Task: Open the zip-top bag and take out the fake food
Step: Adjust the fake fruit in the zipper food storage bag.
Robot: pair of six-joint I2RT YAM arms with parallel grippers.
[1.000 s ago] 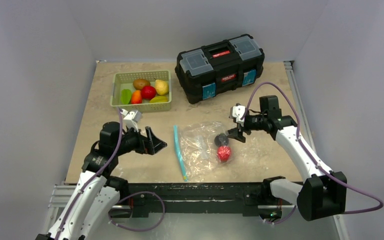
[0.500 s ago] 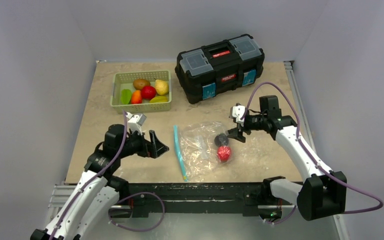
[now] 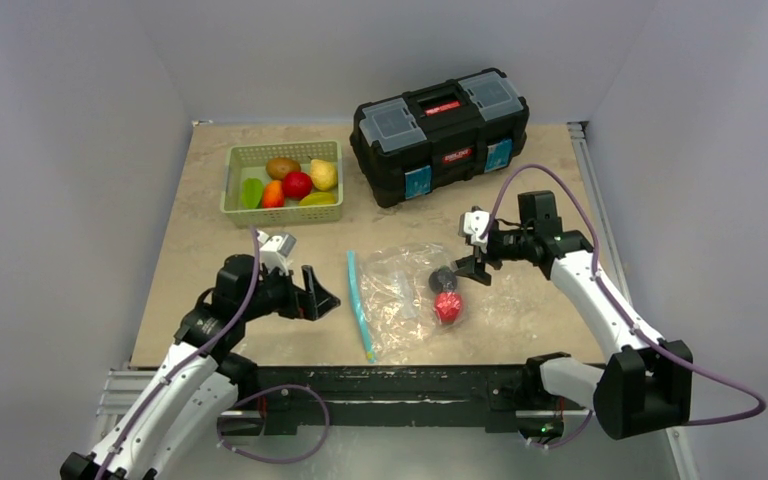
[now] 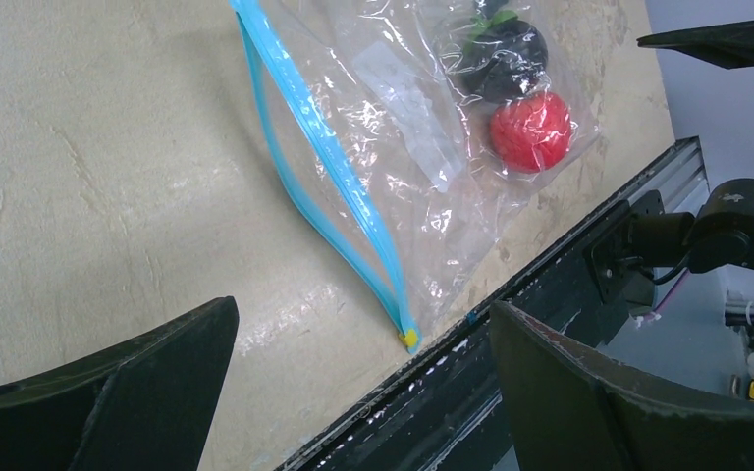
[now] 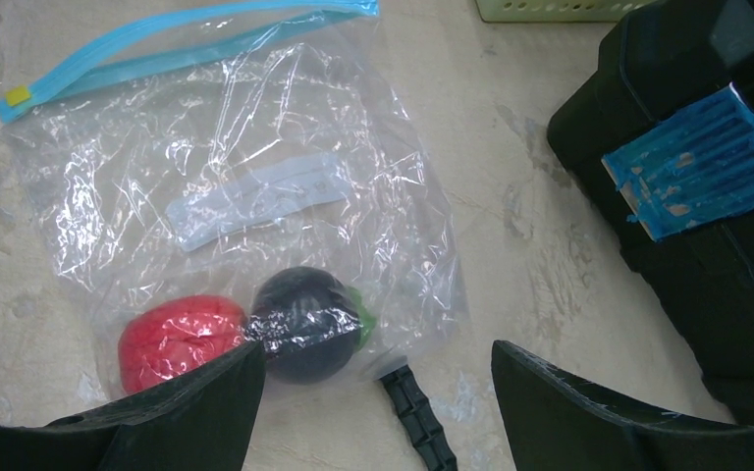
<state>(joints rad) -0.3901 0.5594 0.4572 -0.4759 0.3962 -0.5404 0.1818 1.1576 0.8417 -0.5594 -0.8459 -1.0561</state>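
The zip-top bag [image 3: 400, 300] lies flat near the table's front edge, with its teal zip strip [image 3: 359, 300] on the left side. In the left wrist view the two halves of the strip [image 4: 324, 167] gape apart. Two pieces of fake food sit inside at the bag's right end, one red [image 3: 448, 307] and one dark with a green tip [image 3: 442, 279]. My left gripper [image 3: 318, 293] is open just left of the strip, empty. My right gripper [image 3: 475, 268] hovers open over the bag's right edge beside the dark piece [image 5: 304, 324] and the red piece [image 5: 177, 339].
A green basket [image 3: 282, 207] holding several fake fruits stands at the back left. A black toolbox [image 3: 440, 125] is at the back centre-right. A black ridged handle [image 5: 417, 422] lies on the table under my right gripper. The black front rail [image 3: 390, 380] runs just below the bag.
My left arm has moved down a little, bringing its open gripper closer to the zip strip. The right arm and the bag have barely moved.
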